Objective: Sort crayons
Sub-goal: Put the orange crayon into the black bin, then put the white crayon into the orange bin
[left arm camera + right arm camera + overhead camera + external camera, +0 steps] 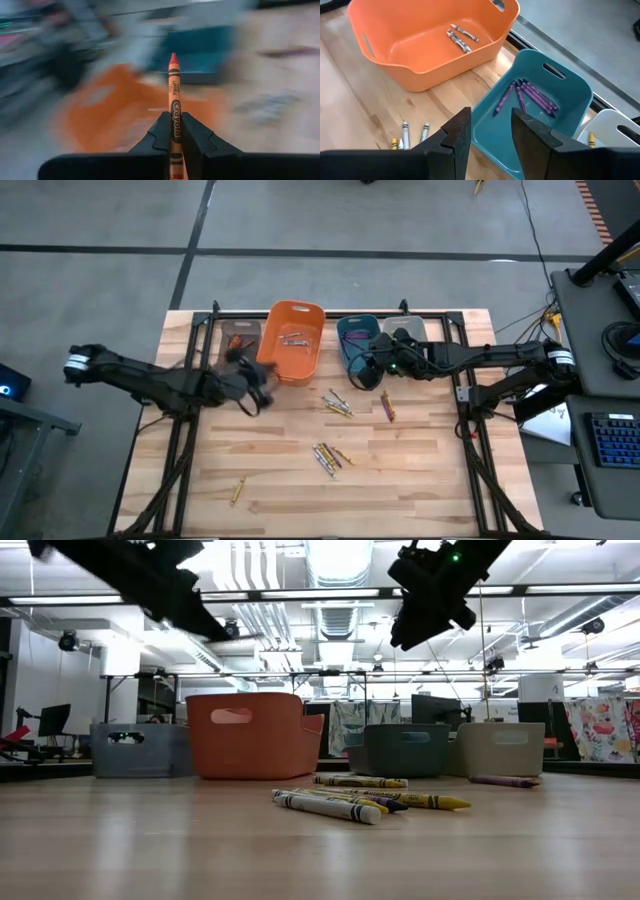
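We see the left gripper point(175, 131) clamped on an orange wax crayon point(174, 95), its lower end cut off at the frame's bottom; the orange plastic bin point(107, 112) behind is smeared by blur. The right gripper point(491, 131) hangs parted and empty above the teal plastic bin point(570, 87) holding purple crayons point(532, 95) at frame centre.

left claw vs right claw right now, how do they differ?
Left claw is shut on an orange crayon pointing forward past its tips; right claw is open and holds nothing. Left sits beside the orange bin; right hangs over the teal bin of purple crayons. Both are raised off the table.
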Robot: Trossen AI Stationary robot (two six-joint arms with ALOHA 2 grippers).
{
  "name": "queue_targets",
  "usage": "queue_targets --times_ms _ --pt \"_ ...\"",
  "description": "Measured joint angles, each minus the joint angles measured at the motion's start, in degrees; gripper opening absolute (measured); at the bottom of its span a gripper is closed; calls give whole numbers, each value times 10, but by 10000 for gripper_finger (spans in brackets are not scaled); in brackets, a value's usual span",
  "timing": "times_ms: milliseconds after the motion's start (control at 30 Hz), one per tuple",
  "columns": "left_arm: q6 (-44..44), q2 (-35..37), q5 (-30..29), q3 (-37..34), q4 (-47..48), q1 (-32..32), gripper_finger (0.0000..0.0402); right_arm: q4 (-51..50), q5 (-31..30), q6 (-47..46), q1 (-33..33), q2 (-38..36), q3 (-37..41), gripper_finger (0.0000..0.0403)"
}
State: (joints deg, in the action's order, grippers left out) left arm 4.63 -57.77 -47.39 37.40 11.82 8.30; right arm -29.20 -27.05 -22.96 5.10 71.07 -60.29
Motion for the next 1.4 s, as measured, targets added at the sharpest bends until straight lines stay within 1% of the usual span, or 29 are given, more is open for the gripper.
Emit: queue_targets --times_ms 67,100,200,300,400,500,600,667,733,833,1000,1200,1400 --pt "26 24 -63 26 81 -18 1 4 0 0 0 0 0 133" --pt "37 34 -75 38 120 -32 1 7 0 0 0 0 0 134" --pt "64 55 -68 56 206 -91 0 14 0 1 0 0 0 134" --pt "92 60 -22 55 258 -168 0 13 0 1 0 0 0 131" --pt "105 53 39 41 266 -247 0 13 0 1 0 0 0 127" --pt "109 36 67 25 265 -319 0 13 0 2 0 0 0 125" --pt "97 10 98 19 266 -378 0 12 0 2 0 0 0 127" --pt "82 -7 125 19 257 -402 0 12 0 2 0 0 0 129" --pt "67 -25 135 20 253 -417 0 12 0 2 0 0 0 131" --pt "51 -47 135 23 250 -435 2 12 0 2 0 0 0 132" --pt "46 -82 135 24 251 -444 10 12 0 2 0 0 0 127" --pt "46 -110 134 24 250 -444 37 12 0 2 0 0 0 128" --pt "46 -115 134 24 248 -444 62 12 0 0 0 0 0 135"
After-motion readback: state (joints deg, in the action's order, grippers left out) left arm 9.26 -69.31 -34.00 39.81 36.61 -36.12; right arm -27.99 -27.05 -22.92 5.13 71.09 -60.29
